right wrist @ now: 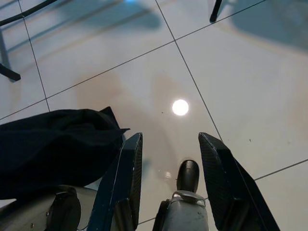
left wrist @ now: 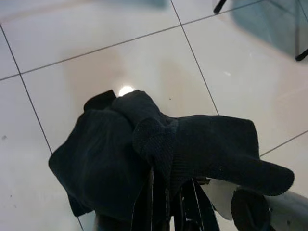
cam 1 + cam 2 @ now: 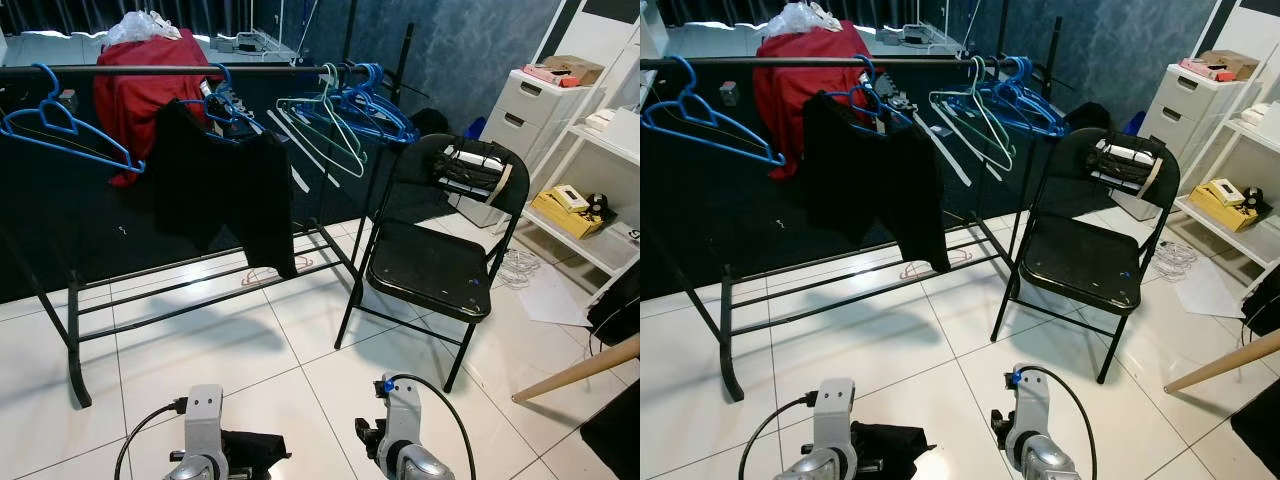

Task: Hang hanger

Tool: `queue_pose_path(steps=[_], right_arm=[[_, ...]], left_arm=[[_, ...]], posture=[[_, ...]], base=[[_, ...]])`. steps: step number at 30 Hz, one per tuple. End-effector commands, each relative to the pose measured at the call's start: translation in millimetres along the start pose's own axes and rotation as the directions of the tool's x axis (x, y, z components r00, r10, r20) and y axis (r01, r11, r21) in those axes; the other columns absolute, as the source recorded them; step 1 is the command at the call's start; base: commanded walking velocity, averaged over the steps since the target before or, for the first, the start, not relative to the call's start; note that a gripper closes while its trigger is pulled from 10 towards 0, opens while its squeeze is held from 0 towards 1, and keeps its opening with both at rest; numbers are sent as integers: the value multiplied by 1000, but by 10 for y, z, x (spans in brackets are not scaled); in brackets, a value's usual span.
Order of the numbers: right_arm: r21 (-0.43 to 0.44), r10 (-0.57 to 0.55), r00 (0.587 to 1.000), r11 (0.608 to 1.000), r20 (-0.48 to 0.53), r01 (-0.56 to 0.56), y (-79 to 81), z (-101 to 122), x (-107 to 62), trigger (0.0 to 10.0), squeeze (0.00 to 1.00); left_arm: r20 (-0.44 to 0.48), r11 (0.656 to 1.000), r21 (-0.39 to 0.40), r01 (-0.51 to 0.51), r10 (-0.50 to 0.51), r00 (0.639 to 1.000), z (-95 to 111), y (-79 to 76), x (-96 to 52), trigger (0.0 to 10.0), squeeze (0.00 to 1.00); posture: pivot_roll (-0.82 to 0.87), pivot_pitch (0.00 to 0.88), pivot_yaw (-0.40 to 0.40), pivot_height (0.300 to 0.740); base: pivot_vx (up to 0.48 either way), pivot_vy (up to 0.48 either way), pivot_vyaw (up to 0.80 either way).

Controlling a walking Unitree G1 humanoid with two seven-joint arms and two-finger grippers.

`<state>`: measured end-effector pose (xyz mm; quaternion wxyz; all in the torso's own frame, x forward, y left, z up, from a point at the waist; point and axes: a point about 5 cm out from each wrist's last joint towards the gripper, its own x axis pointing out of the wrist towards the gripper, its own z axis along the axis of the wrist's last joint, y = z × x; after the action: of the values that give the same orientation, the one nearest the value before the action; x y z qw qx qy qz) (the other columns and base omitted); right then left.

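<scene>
A black garment (image 2: 120, 149) is bunched over my left gripper (image 2: 163, 192), which is shut on it low above the white tile floor; its fingers are mostly hidden under the cloth. The same garment (image 3: 250, 445) shows beside my left wrist. My right gripper (image 1: 171, 149) hangs open next to it, nothing between its fingers. Ahead stands a black clothes rail (image 3: 150, 70). It carries a blue hanger (image 3: 60, 125) at the left, a hung pair of black shorts (image 3: 225, 185), and several blue and pale green hangers (image 3: 350, 110) at the right.
A black folding chair (image 3: 430, 265) stands right of the rack with a dark bundle on its back. White drawers (image 3: 540, 110) and a shelf unit (image 3: 600, 220) line the right wall. A wooden pole (image 3: 580, 368) slants in at the right. A red cloth (image 3: 150, 80) sits behind the rail.
</scene>
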<state>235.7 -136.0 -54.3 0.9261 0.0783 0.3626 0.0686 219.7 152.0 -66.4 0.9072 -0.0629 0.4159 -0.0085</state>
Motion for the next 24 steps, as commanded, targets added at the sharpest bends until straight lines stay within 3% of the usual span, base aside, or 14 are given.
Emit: queue_pose_path(steps=[1, 3, 7, 14, 15, 17, 24], right_arm=[[12, -17, 1000, 1000, -10, 17, -27, -27, -9, 10000, 0], [52, -44, 998, 998, -39, 46, -44, -165, -46, 10000, 0], [51, -46, 997, 997, -56, 49, -56, -233, -69, 10000, 0], [67, -20, 999, 997, -46, 23, -54, -222, -69, 10000, 0], [119, -3, 1000, 993, -28, 6, -40, -191, -59, 10000, 0], [134, 3, 1000, 991, -30, 1, -38, -185, -56, 10000, 0], [101, 14, 997, 995, -76, -6, -54, -274, -82, 10000, 0]], left_arm=[[-11, 1000, 17, -11, 11, 1000, -54, 23, -12, 10000, 0], [-1, 999, 28, -44, 44, 999, -162, 77, -47, 10000, 0], [2, 998, 25, -52, 52, 999, -191, 88, -57, 10000, 0], [28, 999, 25, -41, 40, 999, -66, 63, -28, 10000, 0], [32, 999, 30, -31, 30, 999, -53, 43, -24, 10000, 0], [24, 999, 42, -21, 20, 1000, -70, 26, -25, 10000, 0], [18, 998, 59, -14, 13, 1000, -100, 3, -30, 10000, 0]], posture=[[-6, 28, -96, 740], [6, 2, -106, 740], [16, 0, -113, 740], [10, 23, -114, 740], [6, 24, -108, 740], [4, 24, -103, 740], [11, 26, -108, 740]], base=[[0, 0, 0], [0, 0, 0], [0, 0, 0], [0, 0, 0], [0, 0, 0], [0, 0, 0], [0, 0, 0]])
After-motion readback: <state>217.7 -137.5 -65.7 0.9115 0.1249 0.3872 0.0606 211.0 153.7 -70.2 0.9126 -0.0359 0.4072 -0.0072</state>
